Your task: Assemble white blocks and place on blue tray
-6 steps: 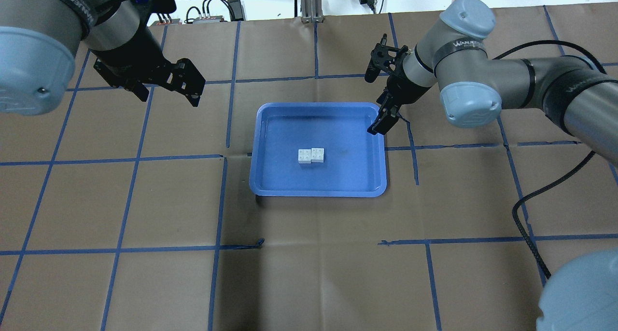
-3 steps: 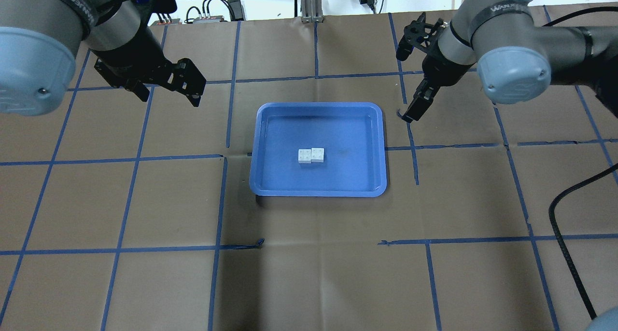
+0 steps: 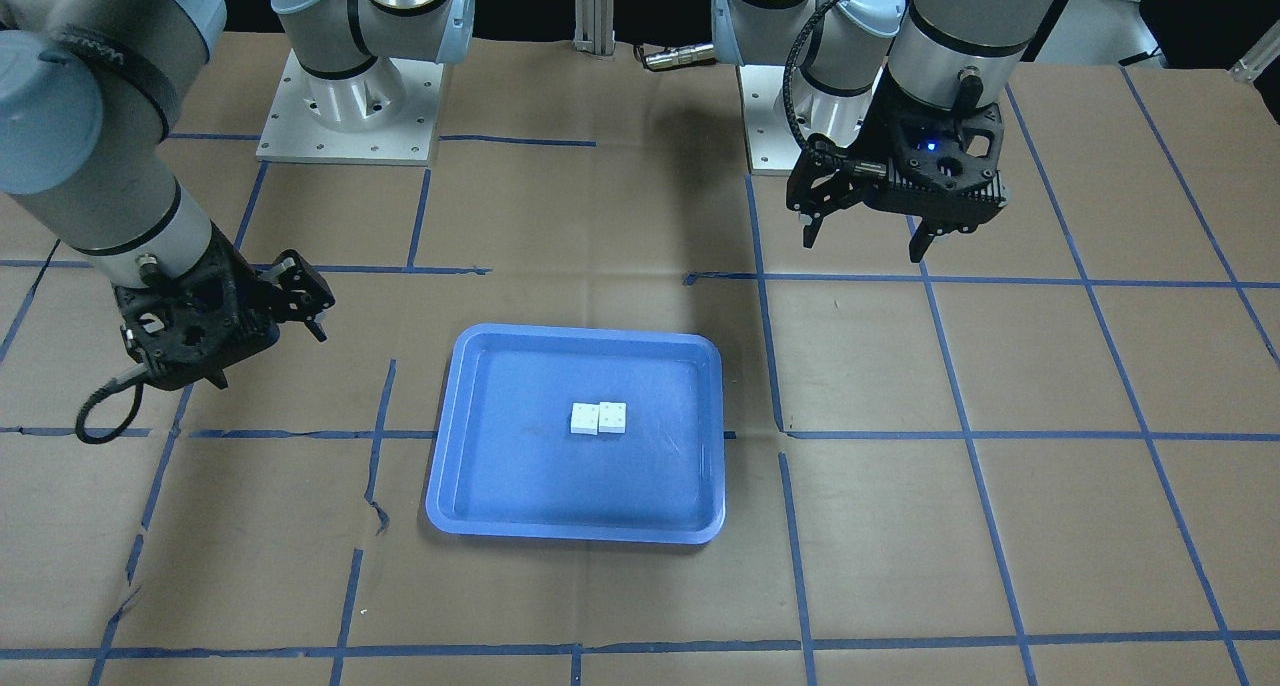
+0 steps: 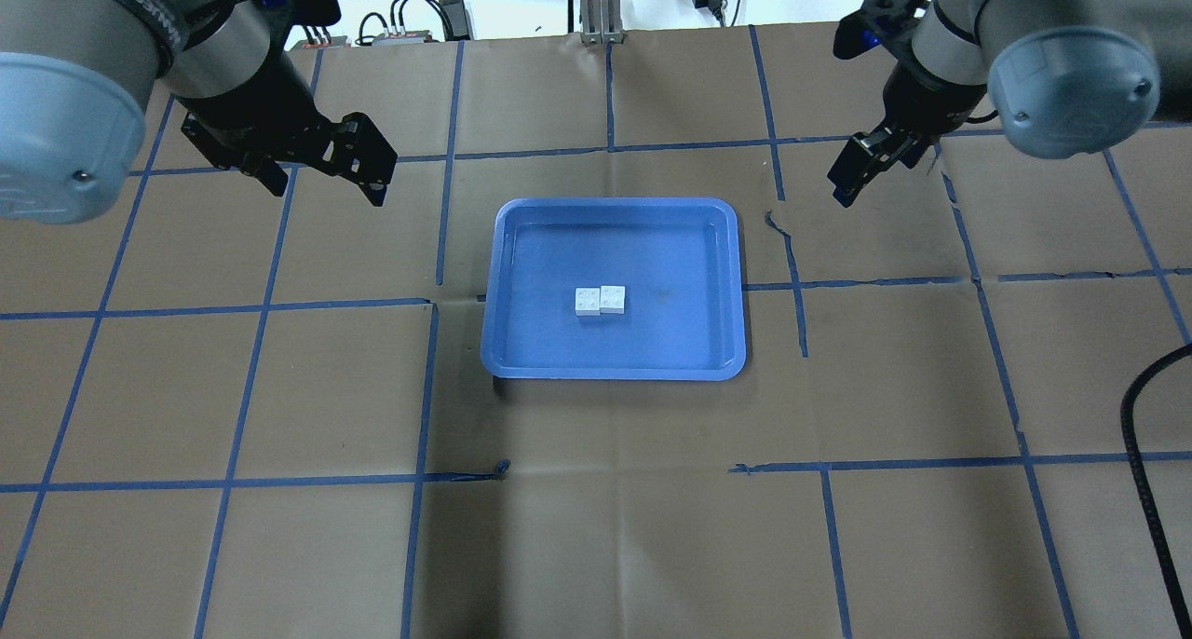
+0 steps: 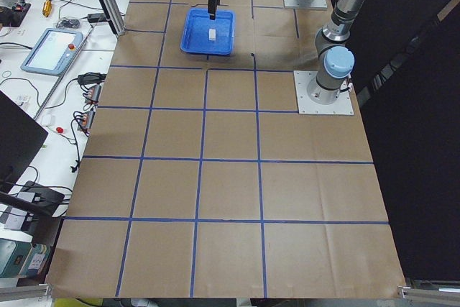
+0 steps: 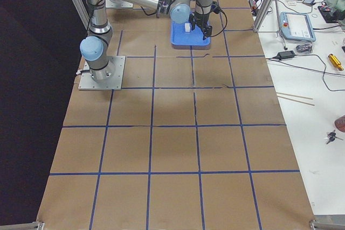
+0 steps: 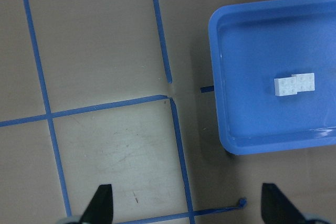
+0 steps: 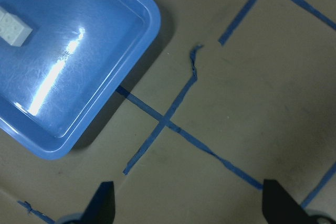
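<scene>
**A:** The right hand point(image 4: 846, 183) is pulling away! A second ago it hung over the far right corner of the tray point(image 4: 615, 205). Now it's out above the bare worktop point(image 4: 596, 527), well clear of the rim.

**B:** And nothing else has budged. The left hand point(image 4: 326, 187) hangs at the same spot off the tray's far left corner. The blocks point(image 4: 600, 300) sit right where they were, near the middle of the tray, touching side by side.

**A:** So I read that as a retreat after the drop. The pair is on the tray, both hands are off it, and the job looks as good as finished.

**B:** Are the hands empty, though? From overhead the right one is seen edge-on, so you can't judge the gap.

**A:** The wrist cameras settle it. Each shows its two fingertips spread wide at the bottom of the picture, with nothing between them. Both hands are released.

**B:** And the front camera adds something. One block stands a touch higher than its neighbour, and the left wrist view shows the two slightly offset.

**A:** That suggests an overlapped join, though I can't see the studs well enough to be sure. In the side views the blocks are only a white speck.
</scene>
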`<state>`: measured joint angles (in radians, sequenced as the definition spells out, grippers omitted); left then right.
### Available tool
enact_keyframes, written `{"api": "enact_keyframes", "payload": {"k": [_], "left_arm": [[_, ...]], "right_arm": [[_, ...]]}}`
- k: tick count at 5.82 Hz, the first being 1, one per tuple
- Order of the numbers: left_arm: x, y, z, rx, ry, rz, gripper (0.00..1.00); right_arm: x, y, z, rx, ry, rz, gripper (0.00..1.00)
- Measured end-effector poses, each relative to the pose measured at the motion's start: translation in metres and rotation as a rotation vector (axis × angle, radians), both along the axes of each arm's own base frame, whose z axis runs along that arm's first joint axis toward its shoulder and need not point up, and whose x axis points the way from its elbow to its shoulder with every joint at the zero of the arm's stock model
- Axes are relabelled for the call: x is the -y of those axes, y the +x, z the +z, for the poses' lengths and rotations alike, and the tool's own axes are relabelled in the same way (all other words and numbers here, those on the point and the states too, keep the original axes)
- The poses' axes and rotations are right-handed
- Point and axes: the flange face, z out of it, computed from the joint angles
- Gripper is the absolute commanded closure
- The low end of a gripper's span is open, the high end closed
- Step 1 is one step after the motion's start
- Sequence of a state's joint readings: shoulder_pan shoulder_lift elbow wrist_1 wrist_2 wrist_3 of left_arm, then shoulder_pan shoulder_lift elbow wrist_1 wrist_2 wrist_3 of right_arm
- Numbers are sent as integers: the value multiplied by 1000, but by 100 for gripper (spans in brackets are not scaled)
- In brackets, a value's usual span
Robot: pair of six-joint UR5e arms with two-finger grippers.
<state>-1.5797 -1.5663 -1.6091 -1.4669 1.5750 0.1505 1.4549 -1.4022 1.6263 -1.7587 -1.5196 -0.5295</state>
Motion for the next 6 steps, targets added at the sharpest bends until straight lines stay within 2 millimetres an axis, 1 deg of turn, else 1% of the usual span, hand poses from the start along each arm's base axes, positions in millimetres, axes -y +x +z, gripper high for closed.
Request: {"api": "enact_keyframes", "payload": {"k": [1, 3, 4, 5, 6], "left_arm": [[0, 0, 0, 0, 0, -1, 1], [0, 1, 0, 1, 0, -2, 1], [0, 2, 1, 1, -1, -4, 1], [0, 3, 0, 1, -1, -5, 1], [-1, 3, 0, 1, 0, -5, 1]], "right_arm": [[-4, -10, 17, -23, 41, -164, 0], [-8, -24, 36, -102, 56, -411, 0], [-15, -22, 52, -143, 34, -532, 0], [-24, -3, 68, -146, 4, -573, 0], [-29, 28, 82, -129, -25, -571, 0]]}}
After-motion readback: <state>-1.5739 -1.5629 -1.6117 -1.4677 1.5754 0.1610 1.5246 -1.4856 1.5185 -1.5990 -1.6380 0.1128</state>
